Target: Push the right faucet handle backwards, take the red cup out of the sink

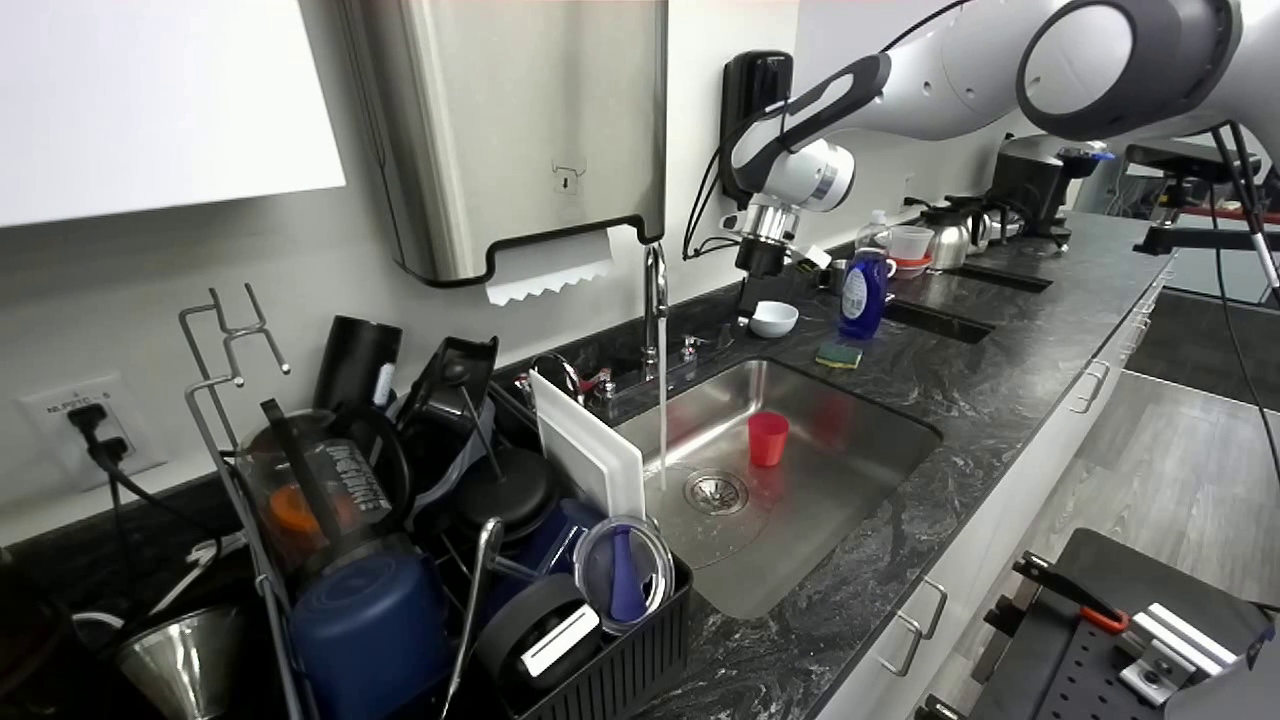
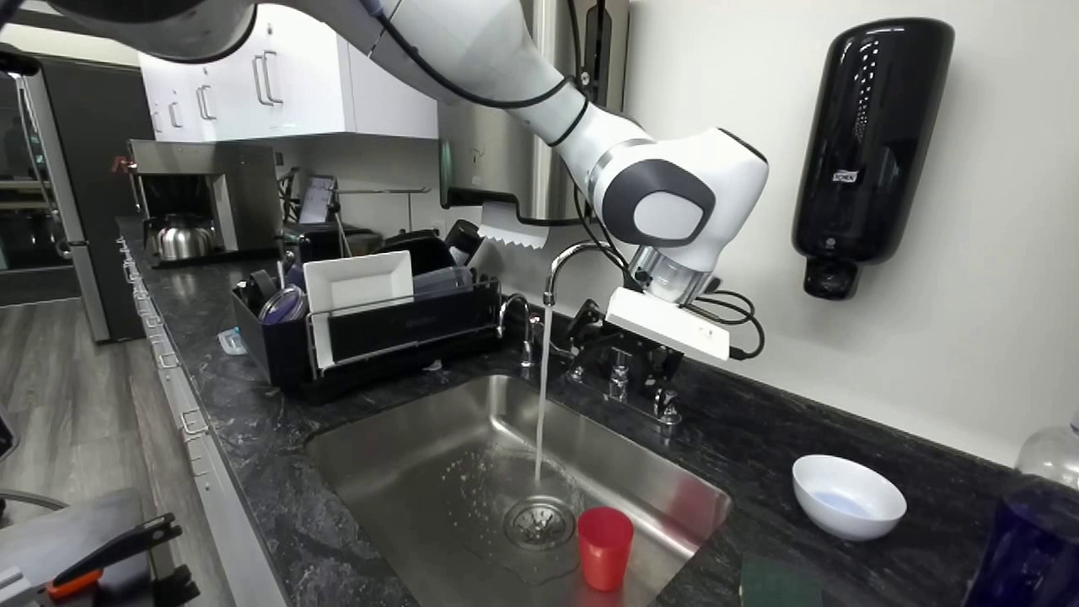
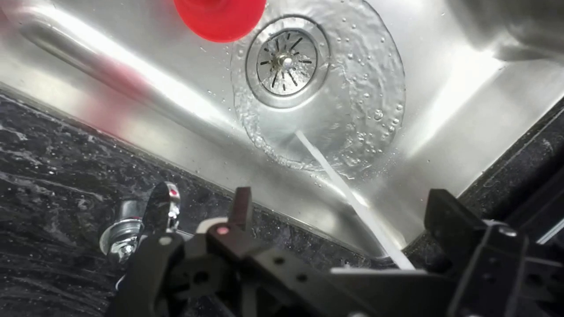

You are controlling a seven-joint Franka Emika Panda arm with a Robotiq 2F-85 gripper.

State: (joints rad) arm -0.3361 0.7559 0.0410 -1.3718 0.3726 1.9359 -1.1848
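End effector [image 3: 339,202], quantity one: spread wide, pinching nothing, poised above the bench [image 3: 53,202] behind the sink [image 2: 405,489]. Next, faucet handle [image 3: 164,207]: short chrome lever, close beside one finger in the wrist view; contact, cannot tell. Presumably hard, slick metal, firmly mounted, with modest resistance; better pushed backwards by a fingertip on the front face than gripped. Farther out, water stream [image 2: 544,396], falling from the spout [image 2: 552,287] into the sink. Then red cup [image 2: 604,552], quantity one: standing upright inside the sink, mouth up, just beside the drain [image 3: 286,61], apart from the stream. Contents, cannot tell. Probably thin plastic: light, slightly springy, not brittle, slippery if splashed. Sides narrowing toward the base, hence a wider top likely to help against dropping through the grip. Take hold from above, either across the body just below the rim or over a single wall, with one finger inside; squeeze gently, lift straight, keep level in case of water within. Outermost, on the bench: white bowl [image 2: 847,497], sponge [image 1: 838,355], soap bottle [image 1: 863,298].
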